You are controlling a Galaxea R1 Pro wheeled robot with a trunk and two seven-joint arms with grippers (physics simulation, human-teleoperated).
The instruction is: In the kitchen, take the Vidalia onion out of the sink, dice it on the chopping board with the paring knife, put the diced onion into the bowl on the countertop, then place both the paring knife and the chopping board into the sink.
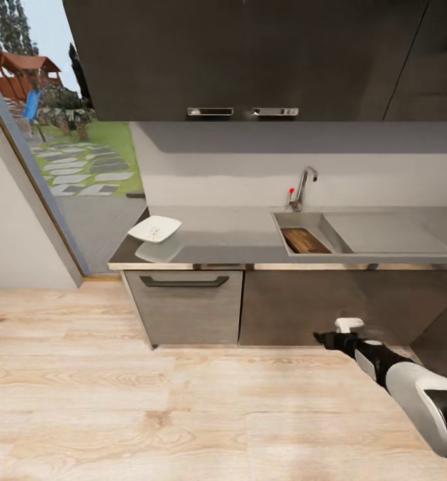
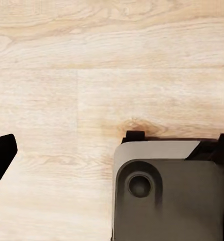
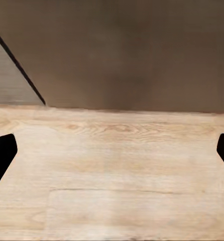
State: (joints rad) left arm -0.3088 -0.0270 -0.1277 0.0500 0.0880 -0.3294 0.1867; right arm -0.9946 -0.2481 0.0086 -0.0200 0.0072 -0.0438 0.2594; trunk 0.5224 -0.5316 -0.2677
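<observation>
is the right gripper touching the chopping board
Apart. The head view shows the right gripper low in front of the cabinet doors, near the floor, while the chopping board lies up in the sink, above the countertop edge.

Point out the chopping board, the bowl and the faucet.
chopping board (image 1: 305, 240): head view, middle of the wooden board lying in the sink basin.
bowl (image 1: 155, 229): head view, centre of the white dish on the countertop's left end.
faucet (image 1: 305, 184): head view, chrome neck behind the sink.
</observation>
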